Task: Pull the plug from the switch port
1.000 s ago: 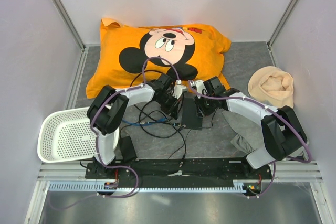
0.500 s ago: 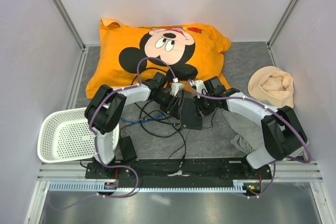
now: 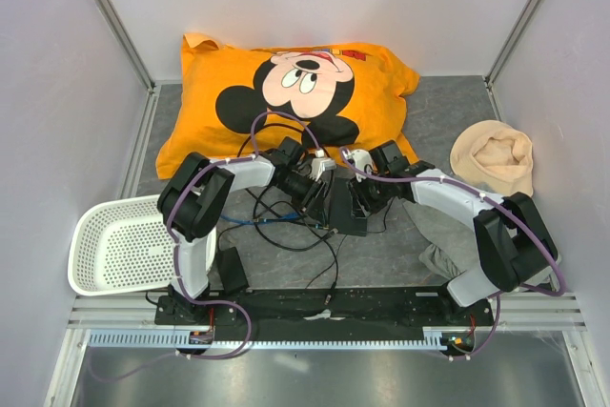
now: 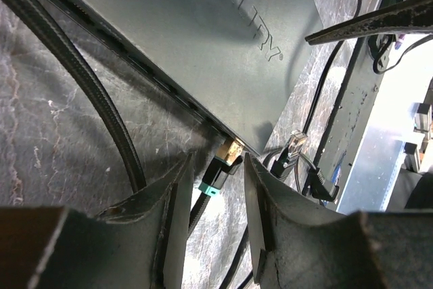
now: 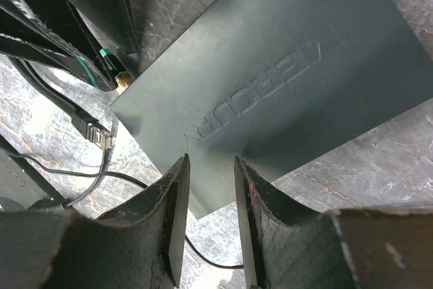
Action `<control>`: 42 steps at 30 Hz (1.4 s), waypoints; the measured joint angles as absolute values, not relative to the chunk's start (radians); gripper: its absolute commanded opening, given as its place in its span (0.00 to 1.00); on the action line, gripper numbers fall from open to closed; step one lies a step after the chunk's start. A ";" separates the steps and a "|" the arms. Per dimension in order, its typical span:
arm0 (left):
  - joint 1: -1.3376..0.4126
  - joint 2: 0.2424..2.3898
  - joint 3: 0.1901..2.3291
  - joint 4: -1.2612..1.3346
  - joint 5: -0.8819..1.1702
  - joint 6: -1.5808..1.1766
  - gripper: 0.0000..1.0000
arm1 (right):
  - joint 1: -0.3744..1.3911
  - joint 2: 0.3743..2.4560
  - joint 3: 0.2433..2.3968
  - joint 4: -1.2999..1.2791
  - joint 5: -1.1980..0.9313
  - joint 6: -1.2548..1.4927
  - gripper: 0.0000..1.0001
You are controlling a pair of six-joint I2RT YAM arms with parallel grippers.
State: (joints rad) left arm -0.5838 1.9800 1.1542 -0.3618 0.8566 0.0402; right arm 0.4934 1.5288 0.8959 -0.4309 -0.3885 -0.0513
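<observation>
Pull not yet confirmed. Plug (image 4: 226, 160) with teal boot at lower centre of left wrist view, gold tip at the switch port (image 4: 237, 144) in the switch box (image 4: 203, 38) edge; seated or partly out, cannot tell. Left fingers (image 4: 172, 201) part open, flanking plug, no clamp. Right fingers (image 5: 172, 201) part open over box corner, gripping nothing. Probably left to do: close on plug, draw clear. Count: one switch box, one plug at port, loose plugs (image 4: 294, 145) on worktop.

Table (image 3: 438, 111) bears switch (image 3: 345, 209), cables (image 3: 286, 235), pillow (image 3: 276, 92), basket (image 3: 114, 245), perhaps a hat (image 3: 492, 156).
</observation>
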 measured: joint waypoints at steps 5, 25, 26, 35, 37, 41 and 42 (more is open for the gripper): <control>-0.585 1.987 1.152 -0.364 0.871 0.049 0.43 | 0.496 1.536 0.894 -0.434 -0.389 -0.055 0.41; -0.608 2.001 1.176 -0.400 0.853 0.098 0.22 | 0.534 1.555 0.894 -0.420 -0.384 -0.075 0.41; -0.609 2.003 1.178 -0.400 0.853 0.099 0.17 | 0.536 1.556 0.894 -0.419 -0.383 -0.075 0.41; -0.615 2.003 1.190 -0.419 0.833 0.103 0.02 | 0.562 1.558 0.895 -0.401 -0.353 -0.075 0.40; -0.617 2.004 1.200 -0.434 0.822 0.102 0.02 | 0.570 1.558 0.895 -0.398 -0.342 -0.075 0.40; -0.619 2.032 1.249 -0.501 0.814 0.102 0.02 | 0.582 1.560 0.897 -0.393 -0.325 -0.076 0.40; -0.619 2.037 1.257 -0.512 0.815 0.103 0.02 | 0.585 1.561 0.898 -0.393 -0.321 -0.076 0.40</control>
State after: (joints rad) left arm -0.6193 2.0369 1.2568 -0.5121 0.8150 0.1028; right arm 0.5850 1.5612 0.8982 -0.3927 -0.3206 -0.0757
